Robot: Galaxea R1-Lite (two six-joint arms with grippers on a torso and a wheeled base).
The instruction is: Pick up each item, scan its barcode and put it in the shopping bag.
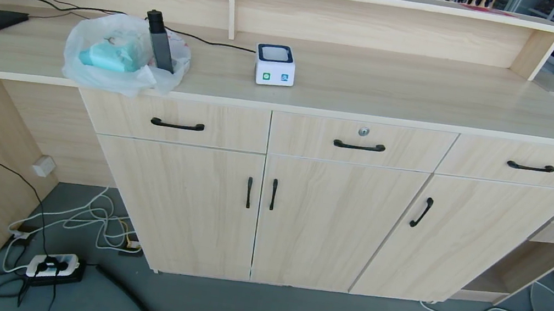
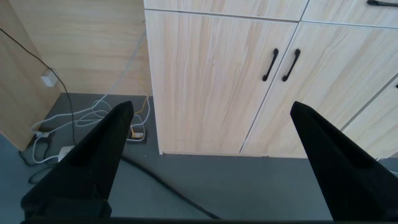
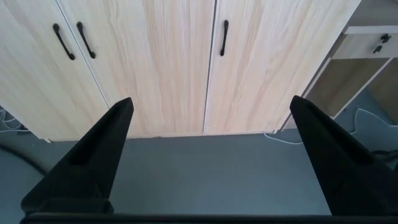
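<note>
Desk: bag sits near the front edge, at 9 o'clock from the scanner, apart from it. Inside the bag: a teal item lying down and a dark bottle upright on the bag's 3 o'clock side.

Left pincer: spread wide, holding nothing, low before the cabinet doors.

Right pincer: likewise wide and bare.

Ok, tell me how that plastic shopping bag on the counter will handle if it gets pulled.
The shopping bag looks like thin, crumpled film, so it would probably bunch rather than slide stiffly. The tall dark bottle standing in it could well tip. A fold overhangs the counter edge, so a forward tug may drag it off.
</note>
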